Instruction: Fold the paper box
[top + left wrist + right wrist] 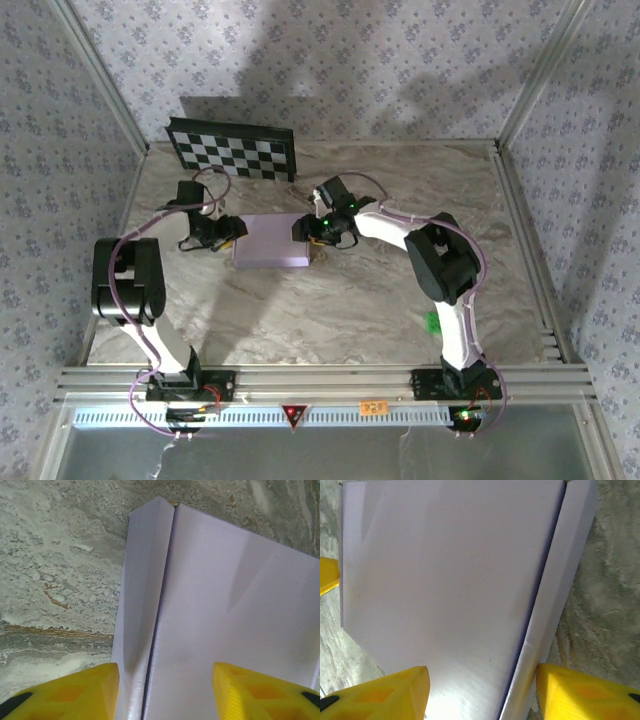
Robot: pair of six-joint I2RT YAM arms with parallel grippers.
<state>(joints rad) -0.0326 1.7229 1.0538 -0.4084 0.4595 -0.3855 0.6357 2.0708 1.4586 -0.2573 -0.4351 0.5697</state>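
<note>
**Item 1. Checkerboard panel** [232, 152] (landmark for this entry). It was noted standing at the far side of the table [350, 310].

**Item 2. Left gripper** [222, 232]. It was recorded on the arms' side of the panel's left half, at the left end of the box. Its yellow fingers [65, 695] were seen apart at a middling width, with nothing clamped. A narrow side flap and its seam were framed between them.

**Item 3. Paper box** [272, 240]. It was found lying flat on the table, just on the arms' side of the panel's right half. It was pale lavender and folded to a small rectangle, with a broad top face and a narrow flap along each short end.

**Item 4. Right gripper** [318, 232]. It was recorded on the arms' side of the panel's right end, at the right end of the box. Its fingers [585, 695] were likewise held apart, gripping nothing and straddling the right flap seam.

**Item 5. Handling note** (a judgement). The step in hand was taken to be seating the two end flaps.
- Both ends would best be pressed inward together, so that the light box is braced and not shoved sideways.
- Each seam should be kept centred between the fingers.
- Force should be applied gently, since card this thin would probably crease.
</note>
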